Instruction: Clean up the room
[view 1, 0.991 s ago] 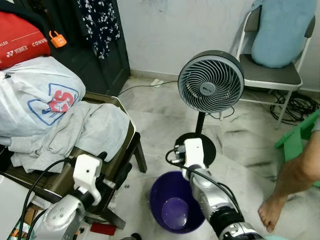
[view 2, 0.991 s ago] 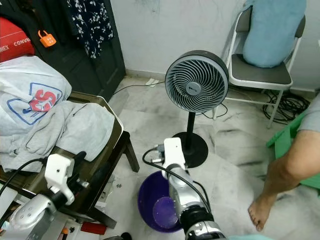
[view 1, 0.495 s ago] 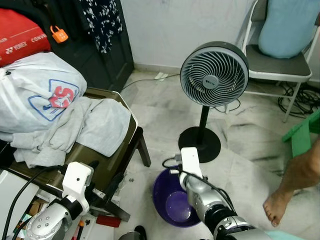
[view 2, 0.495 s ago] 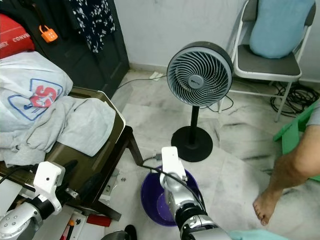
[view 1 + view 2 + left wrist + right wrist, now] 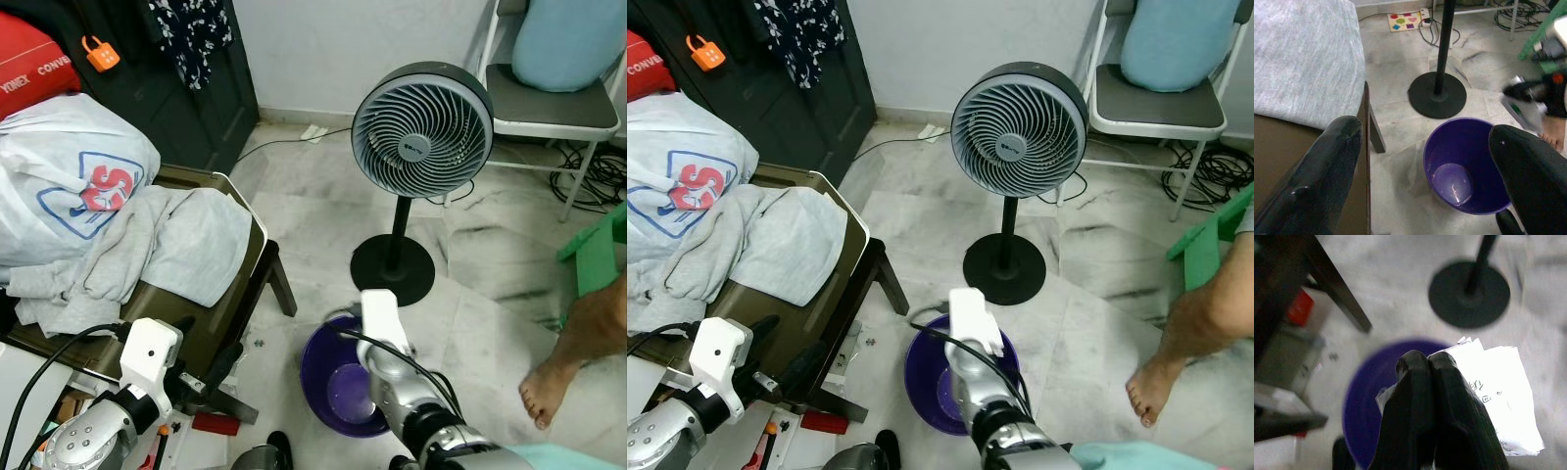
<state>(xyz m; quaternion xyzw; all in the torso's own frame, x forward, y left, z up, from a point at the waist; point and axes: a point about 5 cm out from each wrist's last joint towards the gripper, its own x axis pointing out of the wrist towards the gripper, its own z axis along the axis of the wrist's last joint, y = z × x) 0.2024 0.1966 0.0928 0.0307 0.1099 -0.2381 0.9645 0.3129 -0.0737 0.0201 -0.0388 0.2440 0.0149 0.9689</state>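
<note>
Left eye view takes in a marble floor (image 5: 323, 225) with a dark wooden chair (image 5: 220, 313) at nine o'clock, heaped with a grey sweatshirt (image 5: 157, 250) and a white printed bag (image 5: 69, 181). At twelve o'clock stands a grey pedestal fan (image 5: 421, 132) on a black round base, and behind it, at one o'clock, a folding chair (image 5: 549, 103) carries a pale blue cushion (image 5: 573, 44). A person's bare foot (image 5: 551, 384) rests on the floor at four o'clock. A purple bucket (image 5: 328, 377), round and glossy, sits on the floor at six o'clock, just in front of the fan base and beside the chair leg.

The right gripper (image 5: 1430, 367) hangs over the bucket, its black fingers pressed together on a sheet of white paper (image 5: 1493, 391). The paper is creased, bright, and printed with small dark characters; it juts out to one side of the fingers, above the bucket's rim.

The left gripper (image 5: 1425, 147) hovers low beside the chair seat, fingers spread wide with nothing between them, the bucket seen through the gap.
</note>
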